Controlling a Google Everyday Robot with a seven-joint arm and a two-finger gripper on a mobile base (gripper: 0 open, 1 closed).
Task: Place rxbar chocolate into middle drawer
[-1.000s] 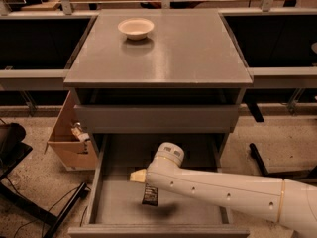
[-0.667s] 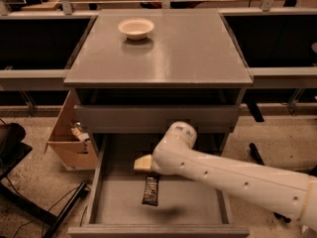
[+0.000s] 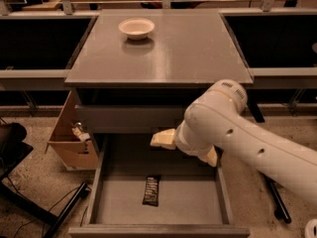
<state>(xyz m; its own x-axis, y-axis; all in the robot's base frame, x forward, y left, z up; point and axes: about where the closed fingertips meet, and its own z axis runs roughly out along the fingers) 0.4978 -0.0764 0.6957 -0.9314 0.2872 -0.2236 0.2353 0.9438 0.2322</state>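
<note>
1. The rxbar chocolate point(image 3: 151, 190) lies flat on the floor of the middle drawer point(image 3: 193, 205). It sits left of centre, towards the front wall, and touches neither side wall.
2. Its long axis runs nearly front to back in the drawer, tipped only slightly.
3. The claw point(image 3: 166, 139) hangs above the rear of the open drawer, just under the closed upper drawer front point(image 3: 129, 118). From the claw the bar lies downward and forward, clear of it. Nothing links the two.
4. You can tell that the claw is wide apart. It carries no bar.
5. The middle drawer holds the bar and nothing else visible. The white bowl point(image 3: 136, 28) on the table point(image 3: 198, 53) looks empty. The cardboard box point(image 3: 69, 143) beside the cabinet holds some small item that cannot be identified.
6. Judgement: the placement appears complete. Your remaining move is to draw the arm up and out without striking the table edge.
</note>
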